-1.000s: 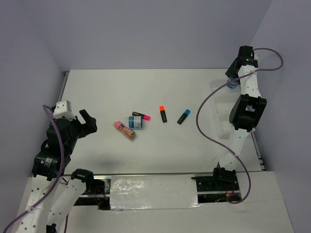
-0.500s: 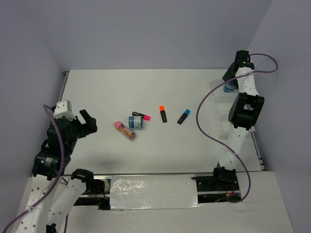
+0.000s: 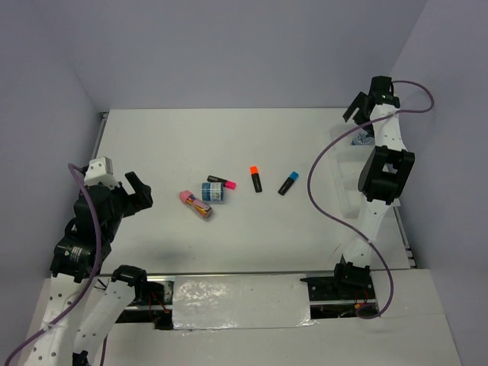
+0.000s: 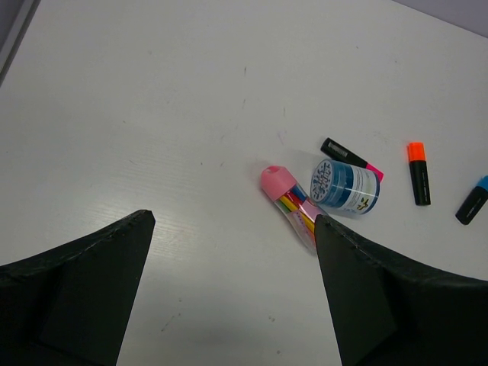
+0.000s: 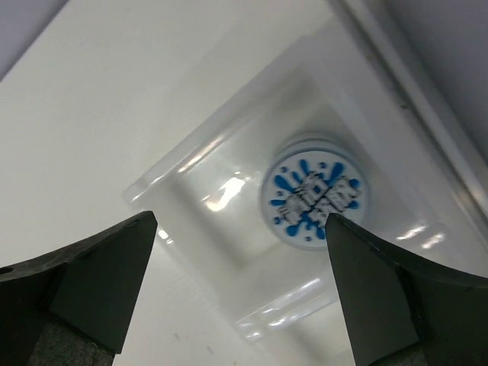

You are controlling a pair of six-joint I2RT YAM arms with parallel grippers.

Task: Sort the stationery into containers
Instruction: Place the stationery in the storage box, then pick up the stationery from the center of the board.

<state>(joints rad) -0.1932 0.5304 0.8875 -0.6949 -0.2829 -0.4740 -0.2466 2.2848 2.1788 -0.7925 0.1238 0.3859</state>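
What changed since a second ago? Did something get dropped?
The right arm opened its jaws and let go of the round blue-and-white tub. The tub now sits in the clear tray, and the jaws pulled away from it a little. The left arm, the markers, the pink packet and the other tub stayed put.

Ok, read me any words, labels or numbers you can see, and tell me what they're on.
No text can be read.
Lid of the round blue-and-white item in the tray: blue print, blurred.
Side of the second round item: yellow marks, too small.
Pink-capped highlighter: pale mark, too small.
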